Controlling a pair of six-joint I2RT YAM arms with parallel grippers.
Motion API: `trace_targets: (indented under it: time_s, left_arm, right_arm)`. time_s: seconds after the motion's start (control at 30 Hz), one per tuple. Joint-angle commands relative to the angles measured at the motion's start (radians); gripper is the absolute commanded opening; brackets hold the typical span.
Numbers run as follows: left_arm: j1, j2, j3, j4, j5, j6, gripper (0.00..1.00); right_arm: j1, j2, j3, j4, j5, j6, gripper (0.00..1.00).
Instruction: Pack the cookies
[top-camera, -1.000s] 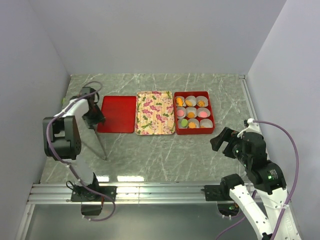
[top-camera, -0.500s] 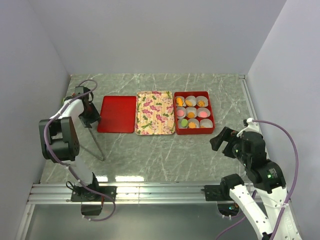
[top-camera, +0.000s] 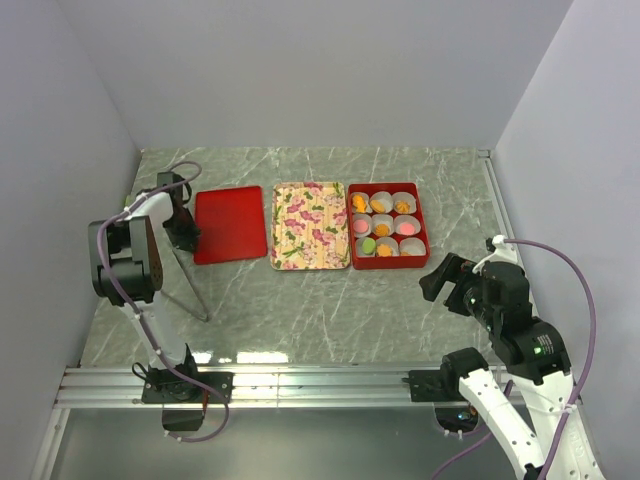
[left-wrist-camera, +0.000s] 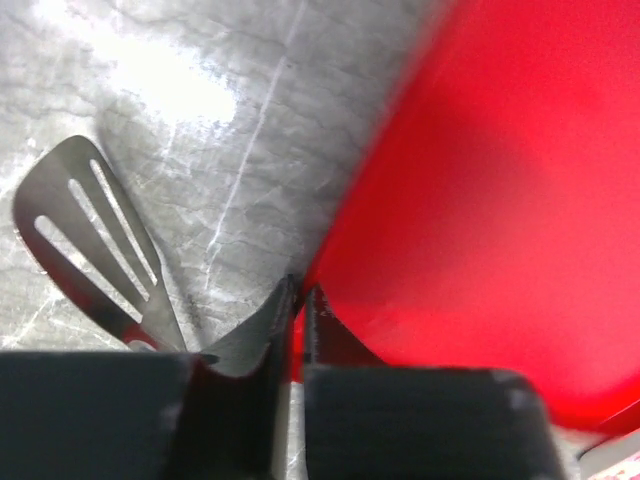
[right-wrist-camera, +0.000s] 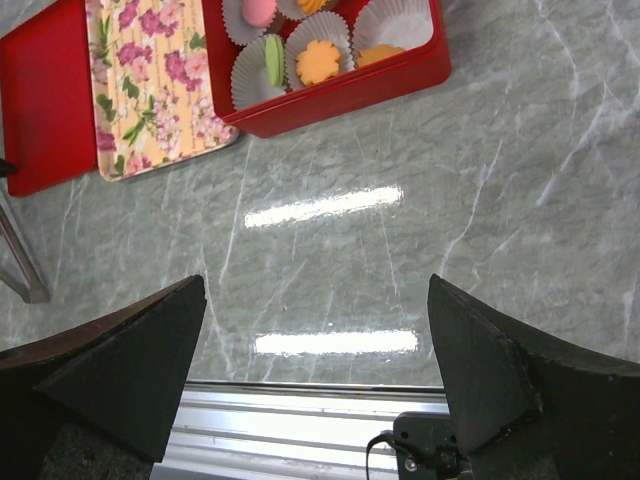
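Far left: closed the left gripper down from half-open, now pinching the left rim of the red lid. Skewed that lid out of its earlier square lie, wider apart from the floral tray. Left the slotted tongs beside it. Kept the cookies in paper cups inside the red box. Held the right gripper spread wide, as before.

L claw pinched on red lid edge; R claw gaping wide.
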Motion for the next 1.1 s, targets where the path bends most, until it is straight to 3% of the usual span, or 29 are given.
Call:
trace_targets:
  time_s: [0.0,0.03,0.57,0.93,1.07]
  left_arm:
    - [-0.005,0.022,0.022,0.015,0.017,0.006,0.04]
    - [-0.005,0.022,0.022,0.006,0.016,0.006,0.01]
    - [-0.017,-0.249,0.172,-0.125,-0.018,-0.049,0.0]
    - [-0.083,-0.489,0.189,-0.087,-0.007,-0.048,0.01]
    - [-0.103,-0.556,0.174,-0.035,0.014,-0.025,0.0]
  right_arm:
    - [0.009,0.006,0.003,0.02,0.028,0.003,0.98]
    - [0.008,0.006,0.005,0.02,0.031,0.006,0.98]
    - [0.008,0.119,0.14,0.057,-0.043,0.003,0.97]
    - [0.009,0.296,0.307,0.184,-0.289,0.11,0.97]
    - [0.008,0.445,0.409,0.23,-0.4,0.19,0.98]
